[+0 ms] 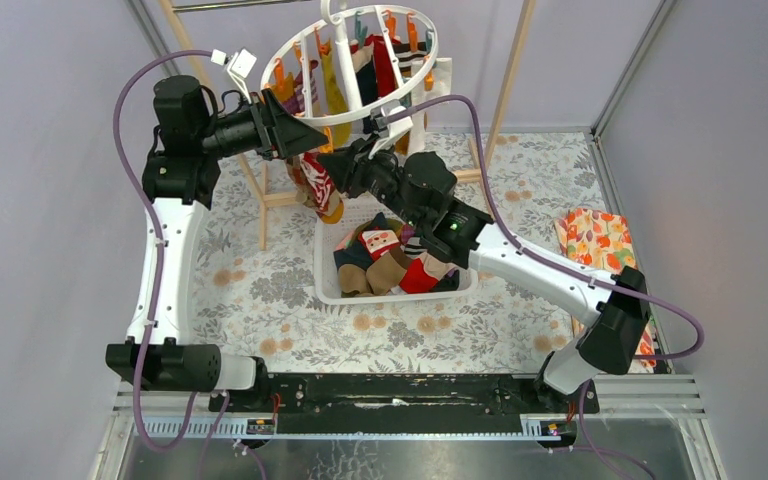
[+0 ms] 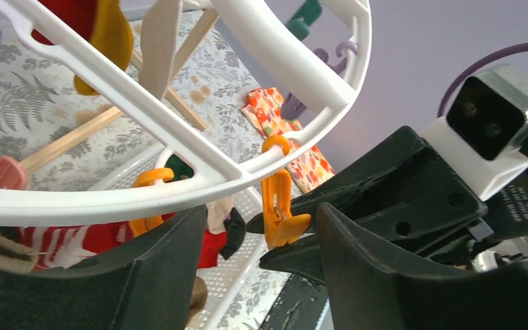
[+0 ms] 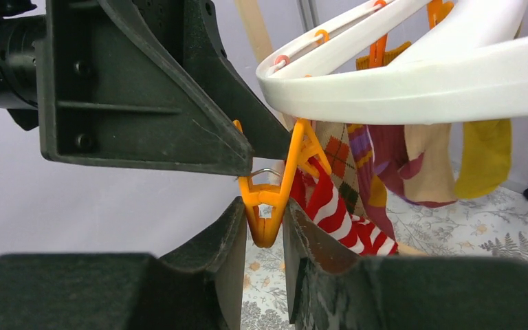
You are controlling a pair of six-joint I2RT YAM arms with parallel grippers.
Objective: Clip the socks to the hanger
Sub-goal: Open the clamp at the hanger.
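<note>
The white ring hanger (image 1: 350, 60) hangs at the back with several socks clipped to it, among them a red-and-white striped sock (image 1: 320, 185). More socks (image 1: 390, 255) lie in the white basket. My right gripper (image 1: 348, 165) is closed on a hanging orange clip (image 3: 269, 206) under the ring's near-left rim; the clip's tip is shut and holds no sock. The striped sock (image 3: 330, 206) hangs just behind it. My left gripper (image 1: 295, 135) is wide open and empty beside that clip (image 2: 280, 210), under the ring (image 2: 179, 182). Its finger (image 3: 144, 89) shows in the right wrist view.
The white slotted basket (image 1: 325, 290) stands under the hanger on the floral table cover. A wooden frame rack (image 1: 505, 90) holds the hanger up. An orange floral cloth (image 1: 595, 240) lies at the right. Other orange and teal clips dangle from the ring.
</note>
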